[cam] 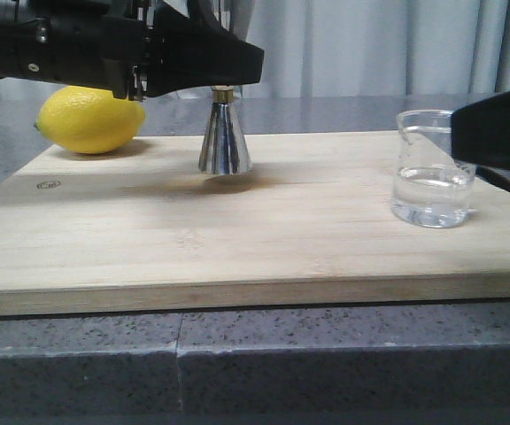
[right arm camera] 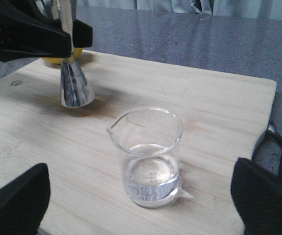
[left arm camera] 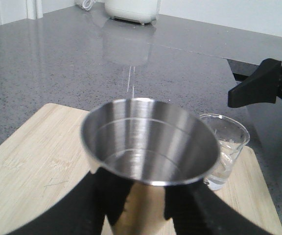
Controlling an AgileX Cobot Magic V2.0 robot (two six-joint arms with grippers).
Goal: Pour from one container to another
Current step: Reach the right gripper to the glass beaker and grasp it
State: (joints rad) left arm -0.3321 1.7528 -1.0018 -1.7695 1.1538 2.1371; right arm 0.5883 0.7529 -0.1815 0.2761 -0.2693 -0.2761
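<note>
Beaker [right arm camera: 148, 159] scale marks only in right wrist view

One glass beaker [cam: 432, 168], one metal jigger [cam: 224, 137], one lemon [cam: 90, 119], one wooden board [cam: 237, 239].

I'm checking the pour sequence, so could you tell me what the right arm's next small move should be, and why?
Probably move the open right gripper further forward to bring the beaker between its fingers. Its fingers stand open but still short of the glass, which sits on the board holding liquid, while the left gripper holds the jigger raised and upright.
</note>
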